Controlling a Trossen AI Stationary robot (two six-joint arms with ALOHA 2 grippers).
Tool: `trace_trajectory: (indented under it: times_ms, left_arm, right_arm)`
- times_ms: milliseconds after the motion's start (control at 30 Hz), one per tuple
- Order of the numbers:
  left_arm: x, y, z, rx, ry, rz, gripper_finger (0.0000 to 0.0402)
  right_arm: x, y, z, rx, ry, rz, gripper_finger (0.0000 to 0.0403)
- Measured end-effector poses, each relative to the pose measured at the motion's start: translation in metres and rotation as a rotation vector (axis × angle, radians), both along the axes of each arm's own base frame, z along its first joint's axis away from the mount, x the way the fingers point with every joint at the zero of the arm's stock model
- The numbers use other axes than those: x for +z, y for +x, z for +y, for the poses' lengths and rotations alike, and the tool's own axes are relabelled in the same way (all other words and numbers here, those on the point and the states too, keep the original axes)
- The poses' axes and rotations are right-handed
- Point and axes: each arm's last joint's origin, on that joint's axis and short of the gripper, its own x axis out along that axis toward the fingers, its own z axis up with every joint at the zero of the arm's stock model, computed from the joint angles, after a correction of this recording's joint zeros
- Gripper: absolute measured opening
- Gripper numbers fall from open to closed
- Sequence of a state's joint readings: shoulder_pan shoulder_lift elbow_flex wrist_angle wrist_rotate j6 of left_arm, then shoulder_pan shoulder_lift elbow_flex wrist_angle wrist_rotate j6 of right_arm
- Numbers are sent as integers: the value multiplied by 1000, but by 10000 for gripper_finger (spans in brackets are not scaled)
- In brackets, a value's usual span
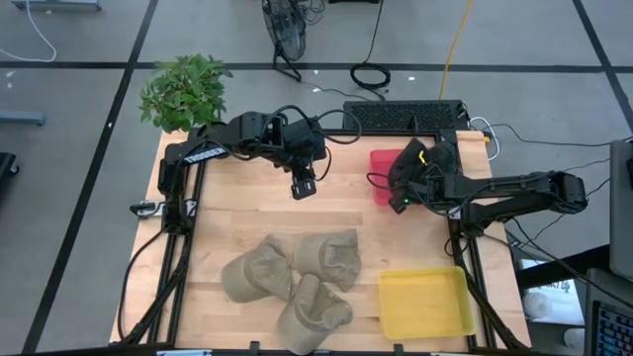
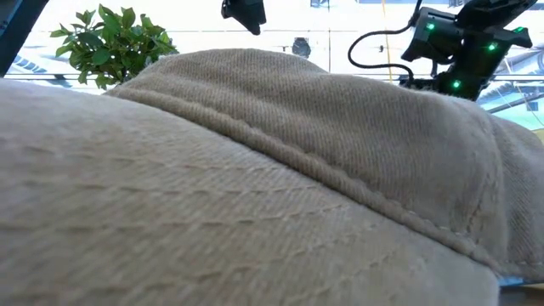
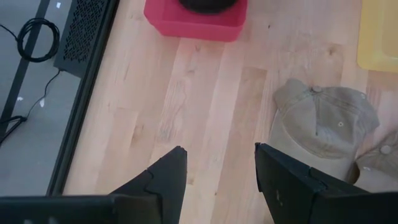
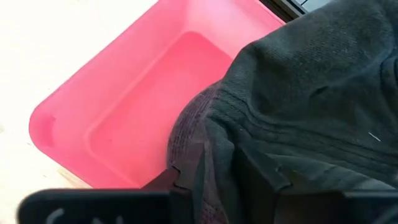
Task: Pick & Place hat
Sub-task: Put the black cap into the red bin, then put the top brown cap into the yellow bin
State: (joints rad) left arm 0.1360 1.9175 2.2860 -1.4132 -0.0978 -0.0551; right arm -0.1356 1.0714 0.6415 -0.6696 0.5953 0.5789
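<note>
You see a dark hat (image 4: 311, 93) held by the right hand (image 4: 205, 186); its fingers are closed on the fabric, and the hat hangs over the pink tray (image 4: 124, 112). In the high view the same dark hat (image 1: 423, 163) is at the far right part of the bench (image 1: 247, 213), just above the pink tray (image 1: 380, 183), with the right hand (image 1: 406, 193) over the cloth, so you cannot see its fingertips clearly there.

Three tan caps lie together at the near middle of the bench. One tan cap (image 1: 255, 274) is on the left, a second cap (image 1: 329, 257) touches it on the right, and a third cap (image 1: 315, 311) lies near the front edge, touching both. In the low view this nearest cap (image 2: 255, 187) fills almost the whole picture.

The left hand (image 1: 304, 188) hangs over the bare wood at the far middle of the bench, well apart from the caps. Its fingers (image 3: 165, 180) stand about half open and hold nothing. The left wrist view shows a tan cap (image 3: 323, 130) beyond the fingers and the pink tray (image 3: 196, 18) farther away with something dark over it.

A yellow tray (image 1: 425, 302) stands at the near right corner of the bench, beside the caps. A green plant (image 1: 183, 91) stands at the far left corner, and a black perforated box lies past the far edge.
</note>
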Motion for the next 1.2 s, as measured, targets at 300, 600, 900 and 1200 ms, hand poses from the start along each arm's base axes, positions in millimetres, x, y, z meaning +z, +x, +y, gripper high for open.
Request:
trace_trajectory:
  times_ms: [300, 600, 900, 1200]
  left_arm:
    - [0, 0, 0, 1, 0, 0, 189]
    - [0, 0, 0, 2, -1, 0, 189]
    - [0, 0, 0, 2, -1, 0, 189]
    - [0, -1, 0, 2, -2, 6, 189]
  right_arm:
    - [1, 1, -1, -23, -13, -24, 118]
    - [23, 8, -12, -63, -111, -57, 115]
    - [50, 16, -22, -68, -185, -97, 116]
    - [47, 8, -30, -121, -199, -13, 116]
